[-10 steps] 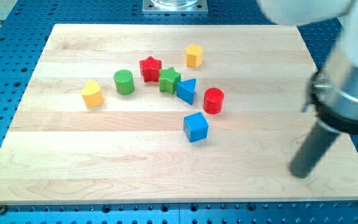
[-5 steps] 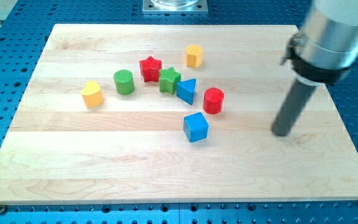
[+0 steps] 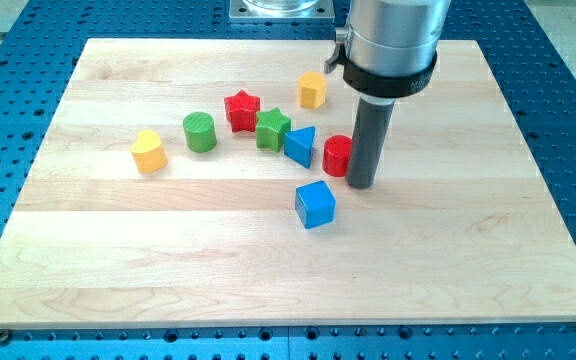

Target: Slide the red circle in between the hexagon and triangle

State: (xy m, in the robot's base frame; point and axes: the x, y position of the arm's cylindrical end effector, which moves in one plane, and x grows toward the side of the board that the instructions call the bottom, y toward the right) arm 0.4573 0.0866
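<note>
Tip at the red circle's right flank, no jaws on this rod

From my tip (image 3: 359,185) you see the blue triangle (image 3: 301,146) off to the view's left, then the red circle (image 3: 337,156) touching or just beside it on that side, and the yellow hexagon (image 3: 312,89) up and left. Being round, the circle has no long axis; there is no gripper to open or close.

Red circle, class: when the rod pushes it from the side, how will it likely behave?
The red circle is squat and flat-based, so it probably slides, not tips. Its round side may let it veer off my tip, which sits at its right edge. The smooth board suggests little grip.
</note>
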